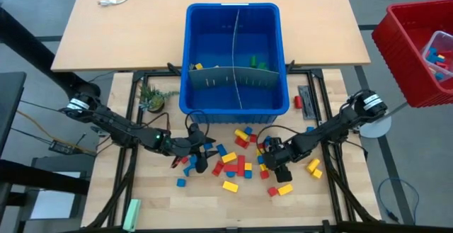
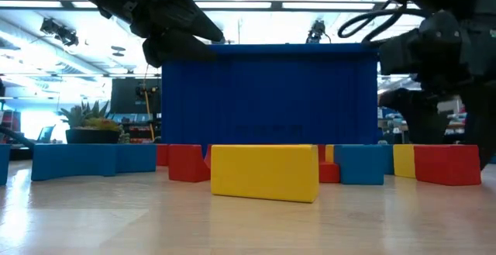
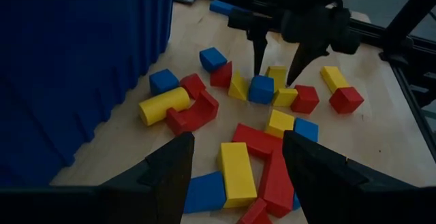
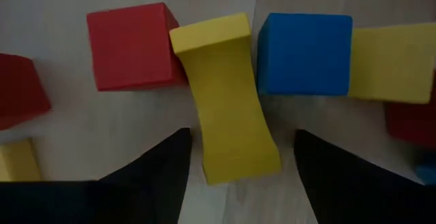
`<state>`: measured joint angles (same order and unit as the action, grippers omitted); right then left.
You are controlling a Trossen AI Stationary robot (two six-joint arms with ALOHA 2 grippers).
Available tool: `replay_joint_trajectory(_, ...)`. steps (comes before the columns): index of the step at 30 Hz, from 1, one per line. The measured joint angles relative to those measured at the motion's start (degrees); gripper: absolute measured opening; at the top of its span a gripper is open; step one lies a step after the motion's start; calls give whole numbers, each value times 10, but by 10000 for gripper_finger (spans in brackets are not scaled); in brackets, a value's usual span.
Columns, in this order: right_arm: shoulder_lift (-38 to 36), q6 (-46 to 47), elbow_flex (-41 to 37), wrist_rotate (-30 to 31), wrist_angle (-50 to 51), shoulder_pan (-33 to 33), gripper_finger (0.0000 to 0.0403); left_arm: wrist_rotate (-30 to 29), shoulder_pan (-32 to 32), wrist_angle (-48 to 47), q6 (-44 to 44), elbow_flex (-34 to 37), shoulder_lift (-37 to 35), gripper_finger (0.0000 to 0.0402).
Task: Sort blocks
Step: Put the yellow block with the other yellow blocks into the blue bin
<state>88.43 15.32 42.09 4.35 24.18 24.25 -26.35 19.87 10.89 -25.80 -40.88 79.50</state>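
Observation:
Many small red, yellow and blue blocks lie scattered on the wooden table in front of the blue bin. A few yellow and green blocks lie inside the bin. My right gripper points down, open, over the right part of the scatter. Its fingers stand on either side of a yellow block that has a blue cube and a red block beside it; the left wrist view shows the same yellow block. My left gripper hovers open above the left part of the scatter.
A grey divider splits the bin. A red crate stands at the far right, a small plant left of the bin, a pale green bar at the near left. In the low view a yellow block lies nearest.

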Motion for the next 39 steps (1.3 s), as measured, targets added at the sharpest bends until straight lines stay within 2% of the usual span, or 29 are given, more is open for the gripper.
replay_joint_trajectory(5,13,-1,1,4,-8,0,211,0,0,0,1,0,0,234)
replay_joint_trajectory(12,-9,0,0,-14,2,0,118,0,0,0,1,0,0,234)
replay_joint_trajectory(22,-116,16,21,-10,72,0,115,-1,0,0,2,0,0,234)
replay_joint_trajectory(27,-170,-14,71,62,69,-12,117,-20,0,0,2,0,0,234)
replay_joint_trajectory(31,-196,-67,118,144,32,-34,117,-26,0,0,2,0,0,234)
replay_joint_trajectory(35,-205,-135,143,216,-58,-72,117,-26,0,0,2,0,0,234)
replay_joint_trajectory(39,-200,-206,144,231,-174,-116,117,-26,0,0,2,0,0,234)
